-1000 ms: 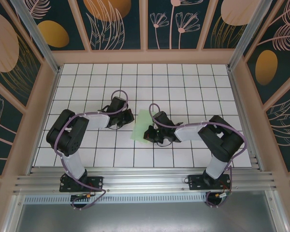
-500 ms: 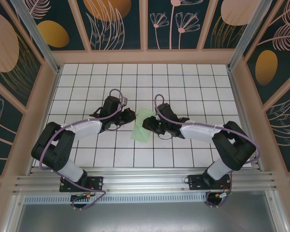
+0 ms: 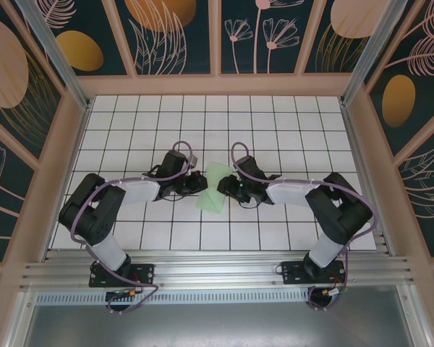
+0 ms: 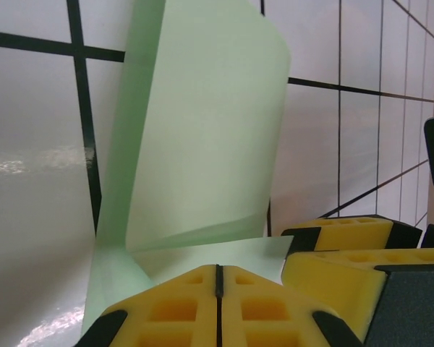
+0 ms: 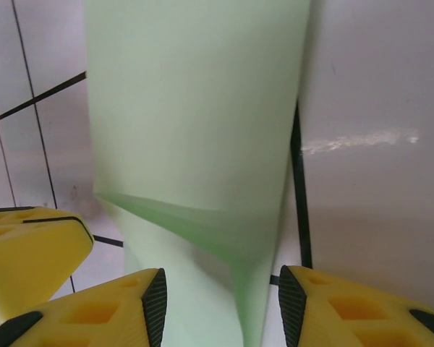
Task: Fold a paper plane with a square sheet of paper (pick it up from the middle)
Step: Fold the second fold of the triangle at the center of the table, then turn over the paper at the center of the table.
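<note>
Sheet: the square sheet of paper (image 3: 215, 189), pale green and unmarked, sits on the white gridded table (image 3: 275, 123) near its middle, between the two arms. In the top view it slants from upper right to lower left.
Sheet's shape: it is not flat. A lower layer rests on the tiles, and a broad flap stands up from a soft crease, its upper corner curled in the left wrist view.
Left pincer: the left pincer (image 4: 217, 278) has its yellow fingers pressed together, with the tips at the near edge of the sheet's flat layer. Whether paper is caught between them cannot be told.
Right pincer: the right pincer (image 5: 223, 307) has its fingers apart, and the sheet's raised fold runs down into the gap between them.
Pincers to each other: they face the sheet from opposite sides and are just beside one another.
Surround: walls (image 3: 173, 36) of dark panels with leaf patterns, framed in pale wood.
</note>
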